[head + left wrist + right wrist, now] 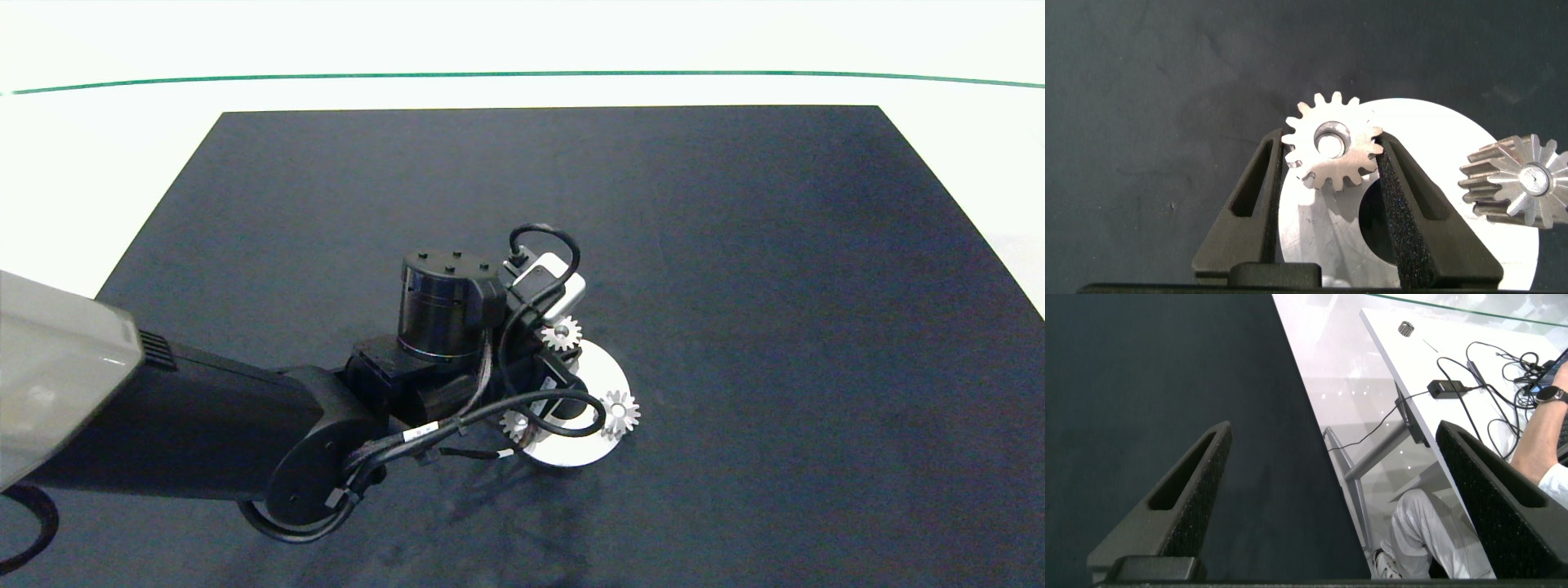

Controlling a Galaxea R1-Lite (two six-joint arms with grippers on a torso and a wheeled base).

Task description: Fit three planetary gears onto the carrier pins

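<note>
Last gear going on: left tool (1331, 163) clamps third gear (1333, 149) by its teeth, over disc (608, 371) at mid-table. Pin end seems visible in bore; seating uncertain. Two other gears (619, 412) (562, 333) sit on pins at disc rim.

Next, by judgement: press flush, release, lift straight up.

Obstacles: neighbouring gear (1519, 184) near; left arm's cable (522, 412) drapes across disc. Right tool (1331, 502) wide, empty, off dark mat (735, 245) edge; person's arm (1543, 437) at another table beyond.

In the head view the left arm (245, 425) covered much of the disc (608, 380) and part of one gear (515, 423), and hid its own end effector. In the right wrist view a person (1543, 449) beyond the worktop was cut off by the frame's edge.
</note>
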